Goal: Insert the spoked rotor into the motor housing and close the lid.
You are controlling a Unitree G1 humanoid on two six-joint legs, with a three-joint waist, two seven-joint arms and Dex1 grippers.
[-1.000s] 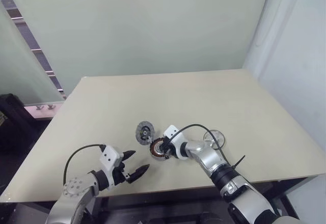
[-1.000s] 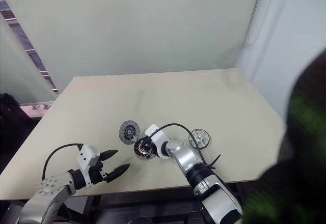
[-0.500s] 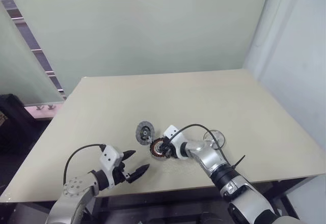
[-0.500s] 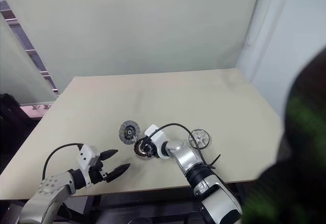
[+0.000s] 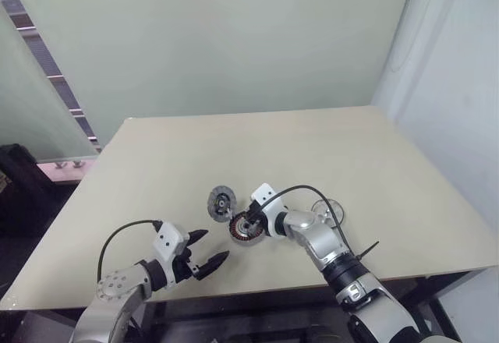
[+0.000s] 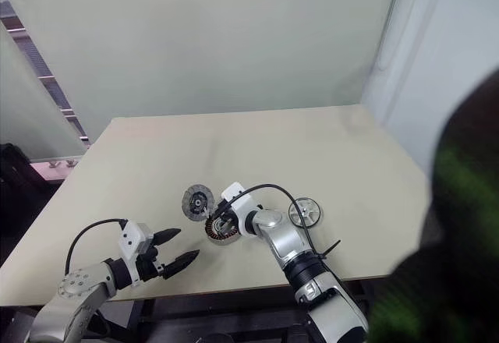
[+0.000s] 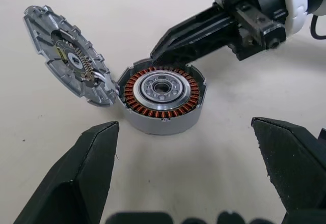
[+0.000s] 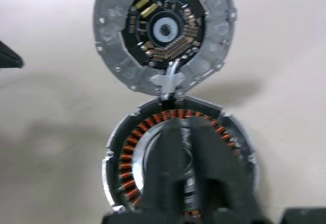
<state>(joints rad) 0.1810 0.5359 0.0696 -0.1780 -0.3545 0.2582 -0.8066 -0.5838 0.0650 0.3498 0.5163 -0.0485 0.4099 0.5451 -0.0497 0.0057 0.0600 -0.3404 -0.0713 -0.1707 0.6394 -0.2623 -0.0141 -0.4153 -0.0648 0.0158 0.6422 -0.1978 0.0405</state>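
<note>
**Motor housing open, rotor still aside**

Motor housing point(image 7: 162, 99), a round silver puck ringed with copper windings, sits on the beige table point(image 5: 312, 148), its hinged grey lid point(image 7: 69, 56) swung open. The right gripper point(image 7: 155, 53), fingers closed and empty, hovers at the housing's rim. The left gripper point(image 5: 209, 253) gapes wide, holding nothing. The spoked silver rotor point(image 5: 327, 210) lies nearby.

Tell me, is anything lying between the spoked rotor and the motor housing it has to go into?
Yes. The right gripper, shut, is at the housing's rim, and its arm lies across the table between the housing and the rotor. No loose object lies between them.
</note>
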